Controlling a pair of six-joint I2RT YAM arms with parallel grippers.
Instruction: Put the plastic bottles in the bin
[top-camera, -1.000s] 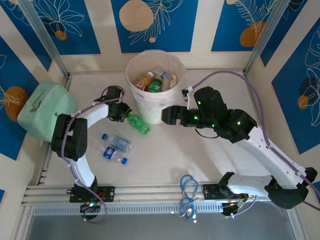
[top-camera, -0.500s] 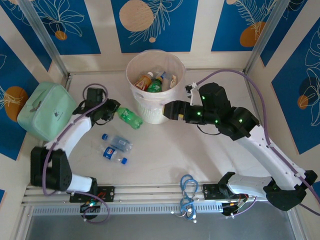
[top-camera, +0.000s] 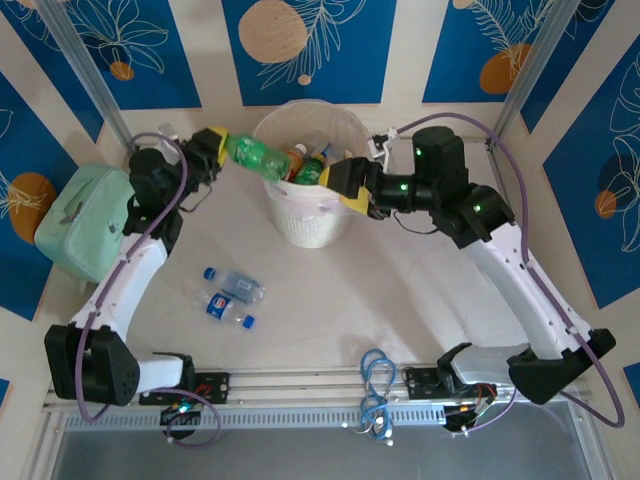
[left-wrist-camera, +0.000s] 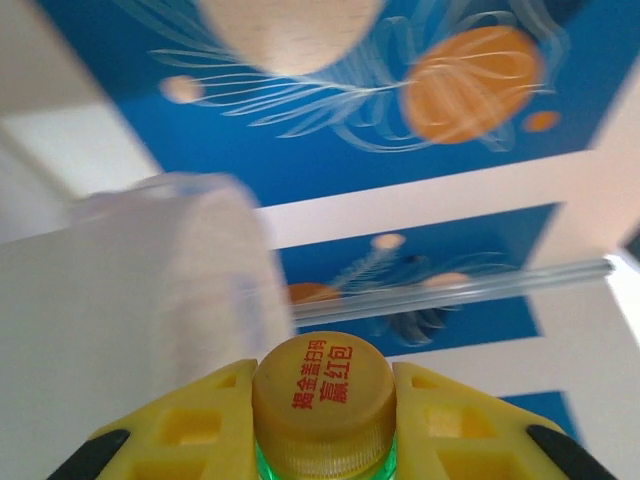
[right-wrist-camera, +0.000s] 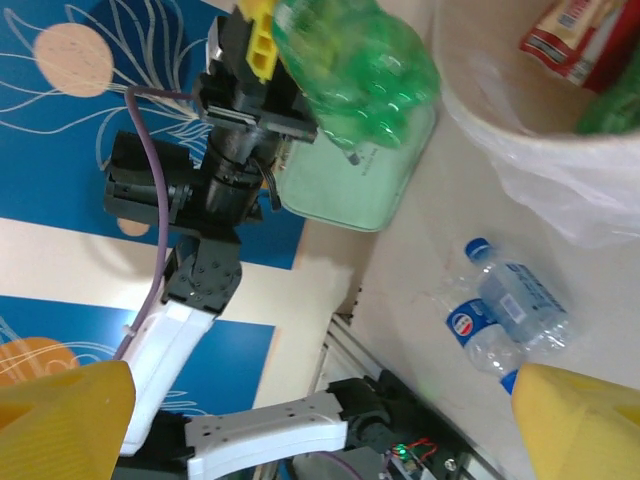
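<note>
A green bottle (top-camera: 256, 155) with a yellow cap (left-wrist-camera: 322, 395) is held in the air at the left rim of the cream-white bin (top-camera: 310, 225). My left gripper (top-camera: 224, 147) is shut on it, its yellow fingers (left-wrist-camera: 190, 425) pressing on both sides just below the cap. In the right wrist view the same green bottle (right-wrist-camera: 360, 70) hangs beside the bin's liner (right-wrist-camera: 520, 150). My right gripper (top-camera: 342, 187) hovers open and empty at the bin's right rim. Several bottles (top-camera: 312, 165) lie inside the bin. Two clear blue-capped bottles (top-camera: 232, 295) lie on the table.
A mint-green bag (top-camera: 85, 220) sits at the far left by the wall. A blue cable coil (top-camera: 375, 385) lies at the near edge between the arm bases. The clear bottles (right-wrist-camera: 510, 310) rest on the table left of the bin.
My left arm has lifted the green bottle off the table up to the bin's left rim. My right gripper has risen to the bin's right rim.
</note>
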